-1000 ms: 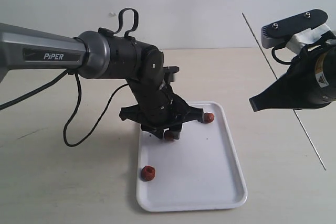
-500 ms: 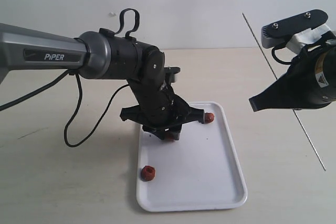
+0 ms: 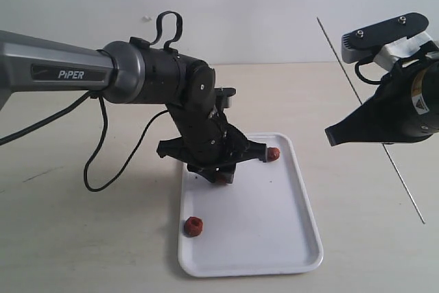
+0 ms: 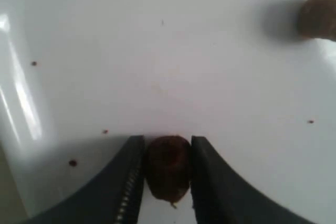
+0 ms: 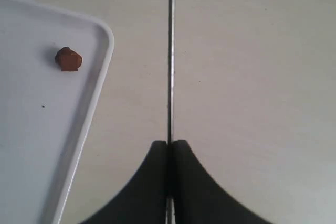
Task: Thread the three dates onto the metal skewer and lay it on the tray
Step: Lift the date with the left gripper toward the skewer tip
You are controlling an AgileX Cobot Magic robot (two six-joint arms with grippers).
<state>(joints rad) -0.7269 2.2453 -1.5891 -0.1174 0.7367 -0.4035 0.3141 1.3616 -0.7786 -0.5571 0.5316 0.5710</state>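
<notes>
The white tray [image 3: 274,231] lies on the table with three dates on it. My left gripper [image 3: 219,173] points down into the tray, its fingers pressed against both sides of one date [image 4: 168,167]. A second date [image 3: 273,154] sits near the tray's far right corner and a third [image 3: 194,226] near its left rim. My right gripper [image 5: 169,142] is shut on the metal skewer [image 5: 170,51], holding it above the table to the right of the tray. In the exterior view the skewer [image 3: 335,51] runs slantwise past the right arm.
The left arm's black cable [image 3: 92,162] loops down over the table left of the tray. A pale wall stands behind the beige table [image 3: 82,238]. The right wrist view shows the tray's corner [image 5: 102,45] with one date [image 5: 68,59] beside it.
My left gripper's fingers have drawn in around the date under them. The arms, the skewer and the other two dates have not moved.
</notes>
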